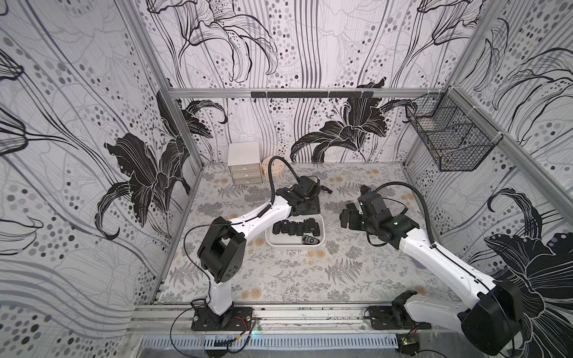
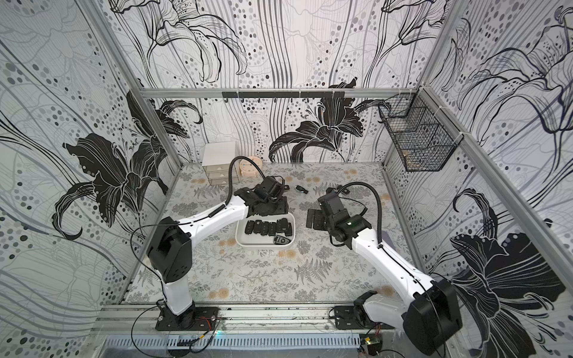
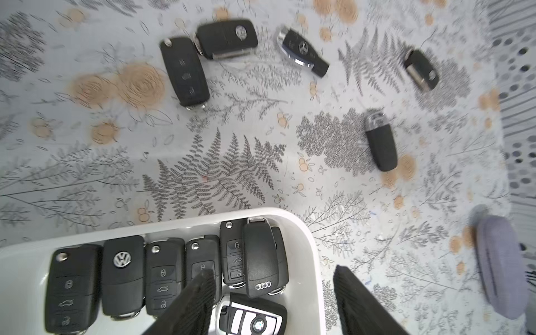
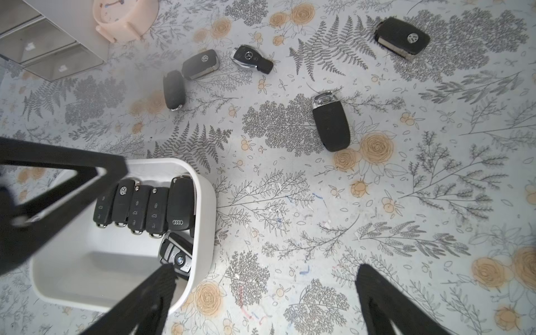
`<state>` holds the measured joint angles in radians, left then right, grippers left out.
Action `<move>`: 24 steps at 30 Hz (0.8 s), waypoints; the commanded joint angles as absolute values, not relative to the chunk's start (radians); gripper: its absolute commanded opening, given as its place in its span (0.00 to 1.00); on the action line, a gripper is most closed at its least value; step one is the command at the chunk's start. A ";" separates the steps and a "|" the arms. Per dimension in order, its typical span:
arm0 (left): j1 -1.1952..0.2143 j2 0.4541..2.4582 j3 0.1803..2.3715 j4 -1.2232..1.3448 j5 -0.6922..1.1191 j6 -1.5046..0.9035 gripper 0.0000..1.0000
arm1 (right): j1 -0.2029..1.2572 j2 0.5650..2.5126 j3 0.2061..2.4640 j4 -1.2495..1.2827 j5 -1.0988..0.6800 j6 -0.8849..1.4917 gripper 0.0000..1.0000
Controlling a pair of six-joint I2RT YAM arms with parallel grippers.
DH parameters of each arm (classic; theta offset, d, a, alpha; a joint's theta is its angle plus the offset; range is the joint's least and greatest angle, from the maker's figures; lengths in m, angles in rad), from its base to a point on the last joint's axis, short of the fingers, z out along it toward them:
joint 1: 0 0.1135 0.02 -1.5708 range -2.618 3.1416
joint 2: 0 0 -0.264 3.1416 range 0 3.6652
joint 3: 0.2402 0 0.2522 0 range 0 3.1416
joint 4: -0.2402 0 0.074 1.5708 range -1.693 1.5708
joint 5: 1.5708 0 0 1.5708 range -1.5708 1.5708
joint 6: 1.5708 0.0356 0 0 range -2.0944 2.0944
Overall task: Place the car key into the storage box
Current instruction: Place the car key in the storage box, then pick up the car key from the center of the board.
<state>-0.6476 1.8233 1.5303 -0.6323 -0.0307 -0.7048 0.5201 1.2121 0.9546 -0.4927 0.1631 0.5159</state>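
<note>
Left gripper [image 3: 272, 275] jaws stand partly apart and empty above the storage box [image 3: 316, 255], where the BMW-badged car key [image 3: 252, 317] lies beside a row of other fobs [image 3: 123, 275]; right gripper [image 4: 266, 270] stands fully spread, holding nothing.

Smooth white plastic storage box [image 3: 316, 275] with a faint sheen, matt black plastic keys [image 3: 123, 275] with chrome tips, glossy black-and-silver car key [image 3: 252, 317], matt printed table cover [image 3: 87, 174], black metal wire basket [image 1: 449, 139]

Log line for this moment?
left pincer: open, empty, over storage box edge | right pincer: open, empty | table: five loose keys
</note>
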 commanded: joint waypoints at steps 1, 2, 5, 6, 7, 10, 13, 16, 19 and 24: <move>-0.605 1.742 1.486 -0.624 -0.069 -0.691 0.79 | 0.515 1.261 1.000 -0.459 0.225 0.537 1.00; -0.593 1.719 1.470 -0.622 -0.069 -0.691 0.84 | 0.515 1.282 1.008 -0.450 0.238 0.529 1.00; -0.564 1.649 1.429 -0.602 -0.055 -0.684 0.98 | 0.512 1.347 1.045 -0.445 0.267 0.520 1.00; -0.558 1.627 1.412 -0.595 -0.050 -0.680 0.99 | 0.505 1.376 1.065 -0.448 0.266 0.517 1.00; -0.556 1.610 1.400 -0.586 -0.044 -0.675 0.99 | 0.497 1.402 1.087 -0.456 0.259 0.516 1.00; -0.549 1.557 1.355 -0.558 -0.032 -0.653 0.99 | 0.458 1.508 1.164 -0.484 0.213 0.511 1.00; -0.536 1.525 1.319 -0.551 -0.035 -0.648 0.99 | 0.425 1.603 1.225 -0.488 0.175 0.495 1.00; -0.525 1.501 1.291 -0.542 -0.020 -0.650 0.99 | 0.403 1.693 1.280 -0.492 0.174 0.472 1.00; -0.520 1.487 1.278 -0.522 -0.005 -0.646 0.99 | 0.373 1.776 1.330 -0.499 0.173 0.461 1.00; -0.514 1.496 1.289 -0.531 -0.003 -0.640 0.99 | 0.313 1.881 1.386 -0.503 0.149 0.447 1.00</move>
<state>-0.5201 1.5131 1.2869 -0.5728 -0.0143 -0.6613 0.3420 1.8446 1.3510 -0.4709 0.1631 0.4740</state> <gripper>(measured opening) 0.992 0.999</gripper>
